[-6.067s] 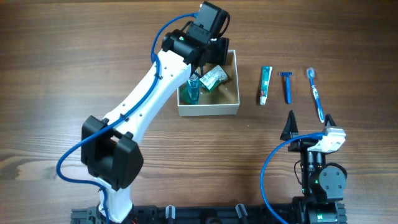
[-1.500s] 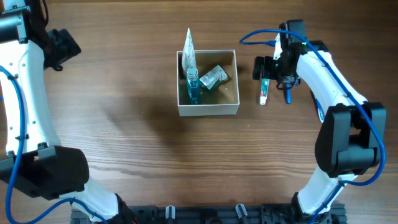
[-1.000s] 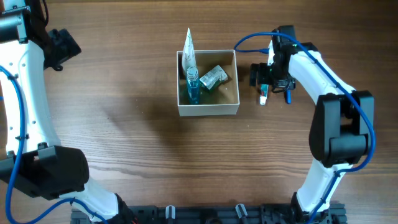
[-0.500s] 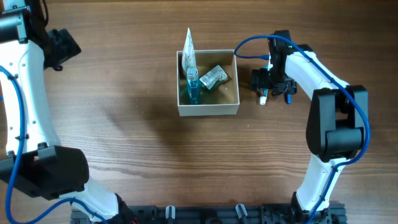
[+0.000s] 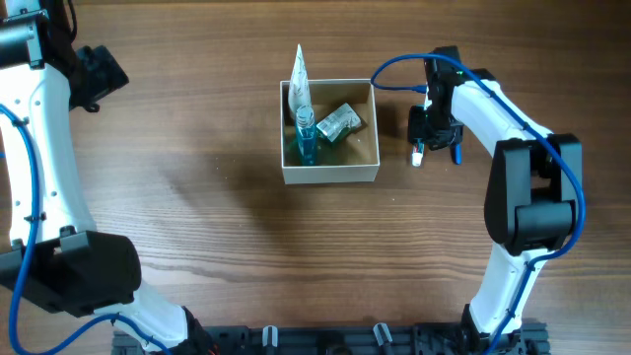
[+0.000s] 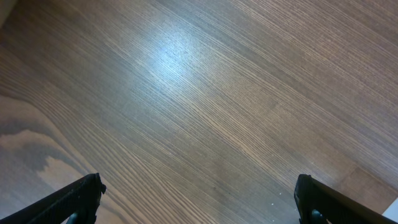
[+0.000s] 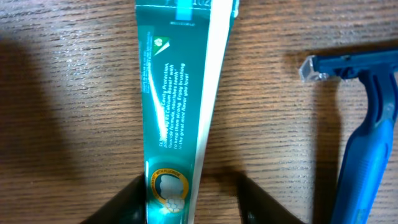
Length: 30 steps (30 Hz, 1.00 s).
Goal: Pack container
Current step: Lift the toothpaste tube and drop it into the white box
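Right arm: reaches out over the surface (image 5: pixel 197 207), wrist turned down. The right hand (image 5: pixel 421 133) is spread, its fingers (image 7: pixel 125 202) straddling the lower end of a teal toothpaste tube (image 7: pixel 177 106). One finger is at the tube's edge and the other stands clear of it, so nothing is gripped. A blue razor (image 7: pixel 367 137) lies flat just beside the tube, outside the fingers.

Left arm: drawn far back. The left hand (image 6: pixel 199 205) is wide open over bare wood.

The container (image 5: pixel 330 175) sits near the right hand, on the side toward the left arm. Inside it are an upright blue-green bottle (image 5: pixel 307 140), a white tube (image 5: pixel 298 79) leaning above the rim, and a green-and-silver packet (image 5: pixel 337 123).

The surface is brown wood grain with a light glare patch.
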Each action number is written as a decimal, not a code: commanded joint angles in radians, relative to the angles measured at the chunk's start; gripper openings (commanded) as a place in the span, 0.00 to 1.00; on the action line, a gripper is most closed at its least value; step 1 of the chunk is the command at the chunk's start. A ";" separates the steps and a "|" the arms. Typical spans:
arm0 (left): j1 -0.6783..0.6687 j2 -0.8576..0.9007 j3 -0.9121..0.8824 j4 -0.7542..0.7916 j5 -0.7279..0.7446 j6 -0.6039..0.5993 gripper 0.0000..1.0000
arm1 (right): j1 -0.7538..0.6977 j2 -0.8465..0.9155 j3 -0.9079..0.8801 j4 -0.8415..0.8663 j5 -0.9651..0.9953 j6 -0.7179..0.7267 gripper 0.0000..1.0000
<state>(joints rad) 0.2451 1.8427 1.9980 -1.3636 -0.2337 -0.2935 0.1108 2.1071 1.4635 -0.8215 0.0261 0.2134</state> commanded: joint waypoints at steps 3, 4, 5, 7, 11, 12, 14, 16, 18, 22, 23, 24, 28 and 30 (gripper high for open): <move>0.004 0.003 -0.003 0.002 0.009 -0.009 1.00 | 0.004 0.042 0.047 -0.011 -0.040 0.025 0.21; 0.004 0.003 -0.003 0.002 0.009 -0.010 1.00 | 0.004 0.042 0.059 -0.014 -0.048 0.025 0.17; 0.004 0.003 -0.003 0.002 0.009 -0.010 1.00 | 0.004 0.042 0.072 -0.019 -0.054 0.026 0.17; 0.004 0.003 -0.003 0.002 0.009 -0.010 1.00 | 0.004 0.040 0.103 -0.035 -0.058 0.025 0.12; 0.004 0.003 -0.003 0.002 0.009 -0.010 1.00 | 0.004 0.040 0.192 -0.081 -0.057 0.025 0.04; 0.004 0.003 -0.003 0.002 0.009 -0.010 1.00 | 0.004 0.040 0.218 -0.093 -0.057 0.025 0.04; 0.004 0.003 -0.003 0.002 0.009 -0.010 1.00 | 0.004 0.036 0.286 -0.135 -0.058 0.025 0.05; 0.004 0.003 -0.003 0.002 0.009 -0.010 1.00 | 0.004 0.027 0.363 -0.183 -0.065 0.025 0.05; 0.004 0.003 -0.003 0.002 0.009 -0.009 1.00 | 0.004 0.008 0.452 -0.236 -0.109 0.023 0.05; 0.004 0.003 -0.003 0.002 0.009 -0.010 1.00 | 0.010 -0.043 0.568 -0.307 -0.298 0.022 0.05; 0.004 0.003 -0.003 0.002 0.009 -0.010 1.00 | 0.017 -0.058 0.570 -0.309 -0.340 0.022 0.06; 0.004 0.003 -0.003 0.002 0.009 -0.010 1.00 | 0.027 -0.072 0.571 -0.315 -0.369 0.022 0.07; 0.004 0.003 -0.003 0.002 0.009 -0.010 1.00 | 0.091 -0.083 0.570 -0.378 -0.387 0.025 0.11; 0.004 0.003 -0.003 0.002 0.009 -0.010 1.00 | 0.137 -0.082 0.552 -0.395 -0.387 0.027 0.11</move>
<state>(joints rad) 0.2451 1.8427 1.9980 -1.3632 -0.2337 -0.2939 0.1627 2.0430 2.0163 -1.1923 -0.2821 0.2340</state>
